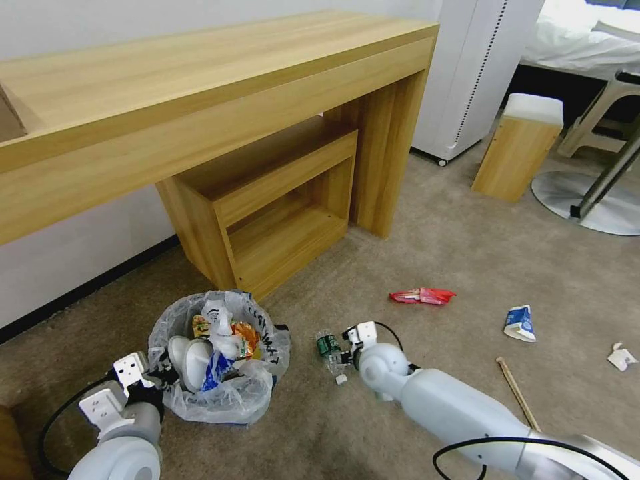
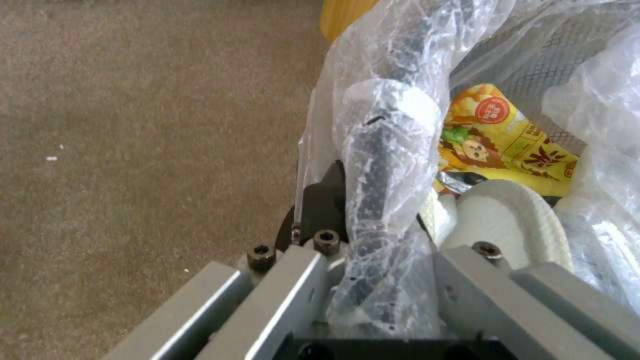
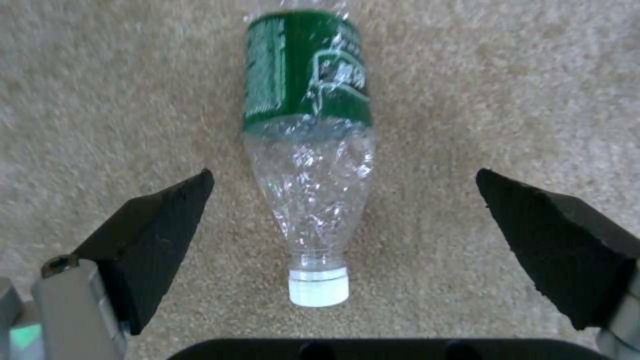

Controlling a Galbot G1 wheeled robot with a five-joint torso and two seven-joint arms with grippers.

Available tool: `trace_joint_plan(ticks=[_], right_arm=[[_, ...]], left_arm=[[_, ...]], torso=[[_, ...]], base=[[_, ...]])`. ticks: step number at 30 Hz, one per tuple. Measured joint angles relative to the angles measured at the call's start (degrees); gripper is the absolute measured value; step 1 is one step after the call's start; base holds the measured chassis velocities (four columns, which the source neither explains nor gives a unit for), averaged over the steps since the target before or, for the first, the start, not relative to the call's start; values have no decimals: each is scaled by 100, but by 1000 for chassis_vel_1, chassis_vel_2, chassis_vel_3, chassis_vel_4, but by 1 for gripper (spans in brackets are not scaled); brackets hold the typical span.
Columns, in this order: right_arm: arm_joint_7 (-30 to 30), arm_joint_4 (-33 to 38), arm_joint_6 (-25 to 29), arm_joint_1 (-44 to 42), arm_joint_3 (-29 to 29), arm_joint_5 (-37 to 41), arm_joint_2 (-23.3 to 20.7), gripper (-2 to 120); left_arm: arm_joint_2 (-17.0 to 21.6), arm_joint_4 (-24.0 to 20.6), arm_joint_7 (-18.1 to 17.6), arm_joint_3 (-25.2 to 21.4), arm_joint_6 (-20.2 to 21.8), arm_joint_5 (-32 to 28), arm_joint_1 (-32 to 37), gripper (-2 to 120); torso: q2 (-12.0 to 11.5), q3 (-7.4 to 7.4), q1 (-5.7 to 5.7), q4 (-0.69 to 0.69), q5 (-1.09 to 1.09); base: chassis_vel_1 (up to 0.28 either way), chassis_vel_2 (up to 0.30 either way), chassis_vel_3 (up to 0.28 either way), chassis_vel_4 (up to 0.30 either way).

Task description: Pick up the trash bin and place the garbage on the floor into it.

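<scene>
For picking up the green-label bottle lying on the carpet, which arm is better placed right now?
Right, probably. The right end effector hangs open over the green-label bottle, one finger on each side of it. The left end effector is shut on the trash bin rim, so it is occupied.

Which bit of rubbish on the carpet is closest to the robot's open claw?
The green-label bottle, lying on its side between the right gripper's open fingers. The red wrapper, blue-white carton and wooden stick lie farther off.
</scene>
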Motion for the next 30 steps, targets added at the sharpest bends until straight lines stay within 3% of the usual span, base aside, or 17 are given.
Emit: trace_joint_plan(ticks=[18,26,29,30], right_arm=[[-103,-1017,143,190,-389,-394,730,92],[-122,-1220,278,116,-351,-585,761,79],[-143,-1276,355,77,-339,-652,755,64],[-143,-1276,355,77,-339,-652,755,64]], left_arm=[[50,-159,13,-73,-109,-37,132,1],[47,-136,18,-39,-122,-38,109,1],[46,-119,20,-30,-122,-36,101,1],[46,-119,20,-30,-122,-36,101,1]], torso=[[0,0,0,0,0],[0,0,0,0,-1],[0,0,0,0,0],[0,0,0,0,0]], base=[[0,0,0,0],[0,0,0,0],[0,0,0,0],[0,0,0,0]])
